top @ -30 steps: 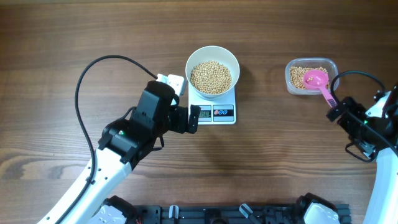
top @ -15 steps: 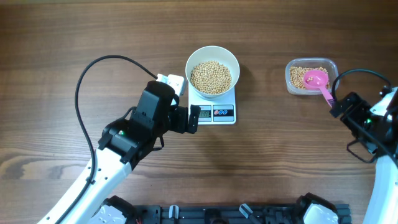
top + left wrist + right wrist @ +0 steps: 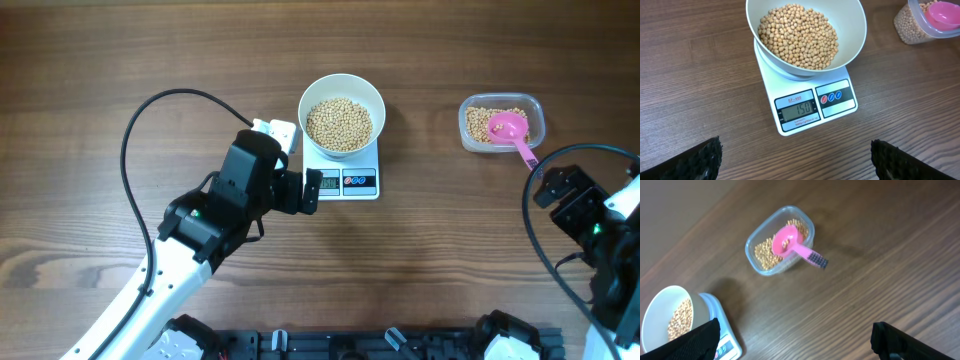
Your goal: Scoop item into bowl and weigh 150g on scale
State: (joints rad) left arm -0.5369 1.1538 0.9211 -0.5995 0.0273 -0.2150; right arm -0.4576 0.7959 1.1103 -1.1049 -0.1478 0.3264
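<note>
soybeans (image 3: 797, 35) fill the white bowl (image 3: 852, 25) on the scale (image 3: 847, 105), whose display reads 150. left hand (image 3: 795, 167), spread and empty, hovers just in front of the scale; right hand (image 3: 797, 342), also spread, well right of it, beyond the clear tub (image 3: 756, 262) holding the pink scoop (image 3: 787, 240). target looks met: add nothing, bump neither bowl nor scale.

Overhead straight down on table (image 3: 100, 60), left wrist near scale (image 3: 840, 96), right wrist farther, sharing bowl (image 3: 852, 22)

A pink scoop (image 3: 508, 127) rests in the clear tub (image 3: 539, 114).
</note>
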